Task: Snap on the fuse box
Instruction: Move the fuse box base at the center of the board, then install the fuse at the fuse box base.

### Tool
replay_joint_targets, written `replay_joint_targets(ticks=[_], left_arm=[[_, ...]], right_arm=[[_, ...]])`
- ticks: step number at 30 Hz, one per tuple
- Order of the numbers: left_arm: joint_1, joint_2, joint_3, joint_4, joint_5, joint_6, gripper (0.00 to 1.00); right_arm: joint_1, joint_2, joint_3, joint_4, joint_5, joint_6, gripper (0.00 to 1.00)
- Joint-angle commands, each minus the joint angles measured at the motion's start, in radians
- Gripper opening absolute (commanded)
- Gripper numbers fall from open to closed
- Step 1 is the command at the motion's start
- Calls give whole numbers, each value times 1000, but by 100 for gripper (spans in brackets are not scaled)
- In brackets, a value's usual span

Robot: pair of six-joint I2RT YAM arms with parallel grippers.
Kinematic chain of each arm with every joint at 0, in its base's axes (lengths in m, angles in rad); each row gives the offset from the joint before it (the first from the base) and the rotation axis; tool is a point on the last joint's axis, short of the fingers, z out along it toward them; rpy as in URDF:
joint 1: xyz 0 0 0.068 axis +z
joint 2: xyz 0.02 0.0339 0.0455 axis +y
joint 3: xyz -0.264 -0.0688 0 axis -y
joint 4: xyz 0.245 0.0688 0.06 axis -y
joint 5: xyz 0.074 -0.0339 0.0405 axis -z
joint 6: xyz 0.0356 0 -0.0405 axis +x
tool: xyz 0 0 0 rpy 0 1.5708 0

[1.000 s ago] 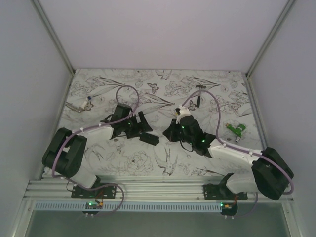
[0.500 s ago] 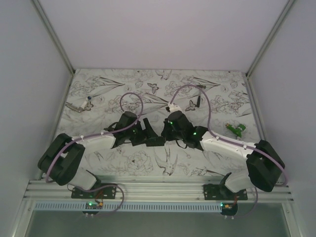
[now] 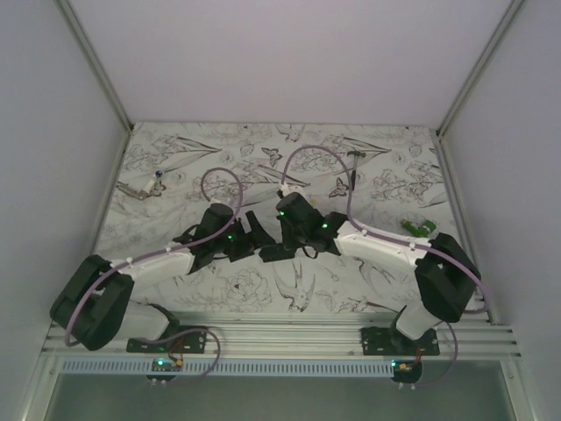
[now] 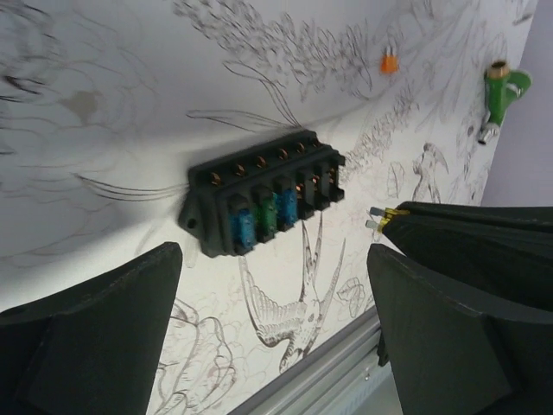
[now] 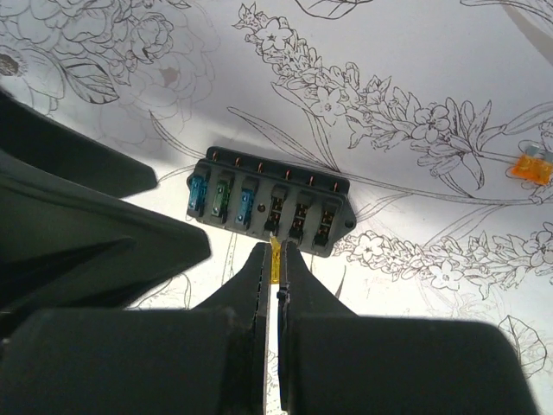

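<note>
**Ana:** Right wrist view first. Where does the fuse box (image 5: 270, 203) lie from the right hand (image 5: 275, 255)?

**Ben:** Just ahead of its fingertips, close but not touching, flat on the desk (image 5: 415, 35). The box's long axis runs crosswise to the hand's reach, a little tilted.

**Ana:** And the hand itself?

**Ben:** Its fingers are pressed together on a yellow fuse (image 5: 275, 266), which points at the box. Three slots at one end of the box carry blue, green and blue fuses, and the other three look empty. The yellow fuse lines up with the empty slot next to the filled ones.

**Ana:** What about the left hand (image 4: 272, 259)?

**Ben:** It is spread wide with nothing in it. In its own view the box sits ahead, between the lines of its two fingers and clear of both.

**Ana:** Which arm is nearer?

**Ben:** The right, I judge. From above, both hands crowd the box too tightly to tell.

**Ana:** So the next move?

**Ben:** Probably a short, straight push forward into that slot. The fuse would need to stay square to the box's long axis, or it may jam.

**Ana:** Anything else close by?

**Ben:** An orange fuse (image 5: 529, 167) lies on the desk well apart from the box, out past its empty end.
</note>
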Motion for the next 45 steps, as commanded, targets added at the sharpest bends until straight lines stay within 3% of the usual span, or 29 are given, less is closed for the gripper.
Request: replay_joint_targets(ticks=[1,5,14,29,37,45], left_arm=[[79,-58,-65,-1,13,-3,91],[143,-110,-100,-9,52,12,90],[172,-145,-108,-47,69,70,92],[189,-188,-15,-309,32,276,100],[105,-189,60,-449,-123,416,100],[98,-273,35,-470,-191,424,100]], right_arm=[[31,69,90,-107,60,-22,0],[48,133,163,-171,89,-30,0],[66,245,298,-291,130,-23,0],[85,328,415,-387,150,101,0],[97,349,440,-441,185,187,0],[99,371,442,-466,215,199,0]])
